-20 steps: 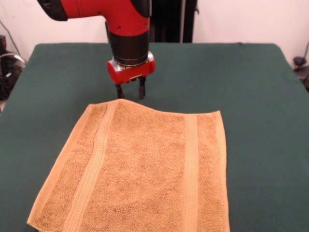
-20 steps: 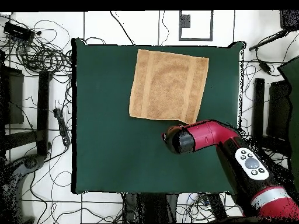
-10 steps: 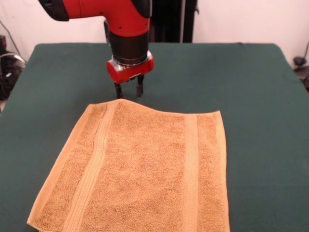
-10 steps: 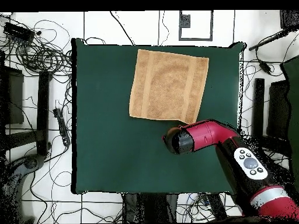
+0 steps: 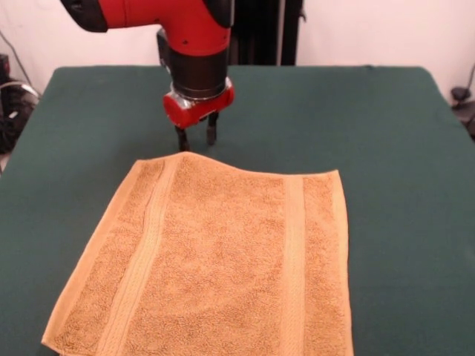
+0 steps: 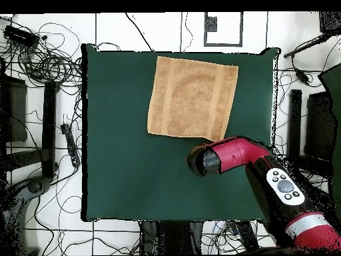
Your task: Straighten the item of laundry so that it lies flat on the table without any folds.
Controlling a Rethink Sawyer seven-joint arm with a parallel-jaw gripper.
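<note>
I am holding my claw (image 5: pixel 196 139) just above the table (image 5: pixel 386 126), a little beyond the far edge of the towel (image 5: pixel 215 259), and I am gripping nothing. My two dark fingers (image 5: pixel 181 138) are pointing down with a clear gap between them, so the claw is standing spread apart, its tips close to the green felt but apart from the cloth.

The towel is lying spread out on the table, its two ribbed bands (image 5: pixel 292 259) running from the far edge toward the camera side. Its far edge is not lying quite straight: near my claw it is rising in a slight hump, then sloping down toward the far corner. The side edges are looking even, and the near end is running off the bottom of the front view, so I cannot tell how it is lying there.

From overhead, the towel (image 6: pixel 192 98) is sitting close to the table's edge farthest from my base, with its top edge just inside that rim. My arm (image 6: pixel 256 167) is reaching in from the lower right, my wrist hanging just below the towel's lower right corner. Wide bare green felt (image 6: pixel 120 153) is lying open to the left of the towel and between it and my base.
</note>
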